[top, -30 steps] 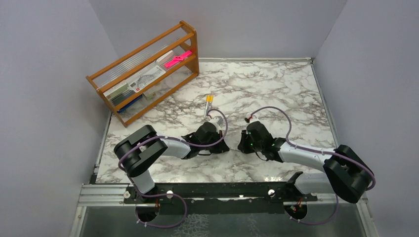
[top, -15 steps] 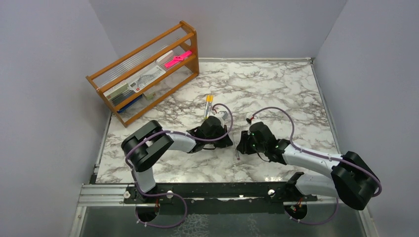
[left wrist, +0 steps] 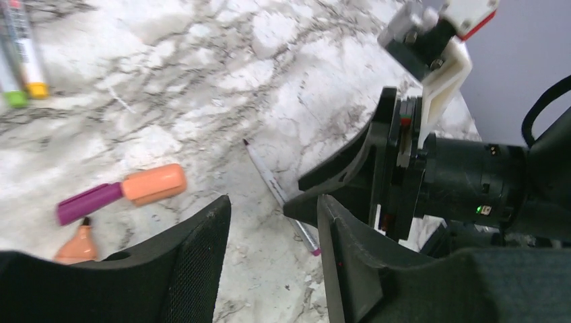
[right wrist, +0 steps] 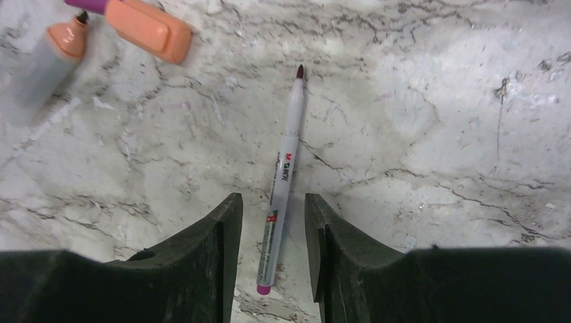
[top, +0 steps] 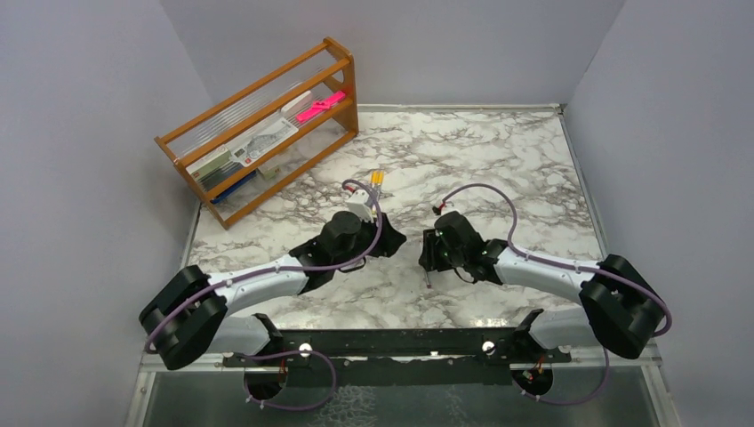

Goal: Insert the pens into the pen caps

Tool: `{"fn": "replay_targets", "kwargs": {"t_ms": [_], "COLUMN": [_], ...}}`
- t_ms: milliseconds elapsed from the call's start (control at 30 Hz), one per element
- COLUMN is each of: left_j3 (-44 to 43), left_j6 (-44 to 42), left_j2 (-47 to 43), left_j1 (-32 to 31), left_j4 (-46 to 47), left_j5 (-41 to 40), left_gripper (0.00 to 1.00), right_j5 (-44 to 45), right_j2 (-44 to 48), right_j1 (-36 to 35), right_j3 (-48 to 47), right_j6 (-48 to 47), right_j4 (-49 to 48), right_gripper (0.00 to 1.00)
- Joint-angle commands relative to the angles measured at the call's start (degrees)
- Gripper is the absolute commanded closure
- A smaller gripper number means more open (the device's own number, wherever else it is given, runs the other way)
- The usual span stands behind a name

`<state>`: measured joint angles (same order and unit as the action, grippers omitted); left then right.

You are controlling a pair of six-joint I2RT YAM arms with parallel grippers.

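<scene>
Marble table (right wrist: 438,101) bears an uncapped pen (right wrist: 283,168) mid-frame between spread fingers of the right gripper (right wrist: 271,202); left gripper (left wrist: 274,202) equally released, so capping looks pending.

Left tool (top: 389,240) moved farther out, elbow (top: 182,316) swinging leftward.

Left hand (left wrist: 275,208) seen from its own wrist, black fingers (left wrist: 195,262) parted above the marble tabletop (left wrist: 222,81), with a slim pale pen (left wrist: 275,190), dark-tipped at the far end and purple at the near end, lying in the gap between them. The right hand (left wrist: 306,200) reaches in from the right, its tip just beside this pen. At left lie a purple barrel (left wrist: 89,204) joined to an orange-pink cap (left wrist: 153,184) and an orange-tipped piece (left wrist: 75,245); two further pens (left wrist: 27,54), ended green and yellow, lie at upper left
</scene>
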<state>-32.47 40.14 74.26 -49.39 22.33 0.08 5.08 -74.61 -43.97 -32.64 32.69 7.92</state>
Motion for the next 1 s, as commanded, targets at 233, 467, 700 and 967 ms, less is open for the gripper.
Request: {"fn": "replay_targets", "kwargs": {"t_ms": [233, 467, 700, 967], "left_j3": [5.29, 6.02, 6.76, 6.4], "left_j6": [-3.42, -2.79, 1.0, 8.84], "left_j2": [-8.25, -8.04, -10.47, -9.13], "left_j1": [1.86, 2.56, 6.76, 9.57], "left_j4": [-3.13, -3.65, -0.72, 16.19], "left_j5": [-12.33, -11.46, -0.39, 19.27], "left_gripper": [0.47, 0.48, 0.46, 0.35], "right_j5": [7.42, 10.57, 7.11, 4.43], "right_j2": [-4.98, -11.24, -5.36, 15.87], "right_j1": [-5.82, -8.21, -8.16, -8.15], "right_j3": [-3.81, -6.72, -4.6, 3.72], "right_j6": [2.13, 5.81, 5.02, 3.55], "right_j4": [7.12, 11.65, 4.1, -15.78], "right_gripper": [0.63, 0.83, 0.99, 0.99]}}
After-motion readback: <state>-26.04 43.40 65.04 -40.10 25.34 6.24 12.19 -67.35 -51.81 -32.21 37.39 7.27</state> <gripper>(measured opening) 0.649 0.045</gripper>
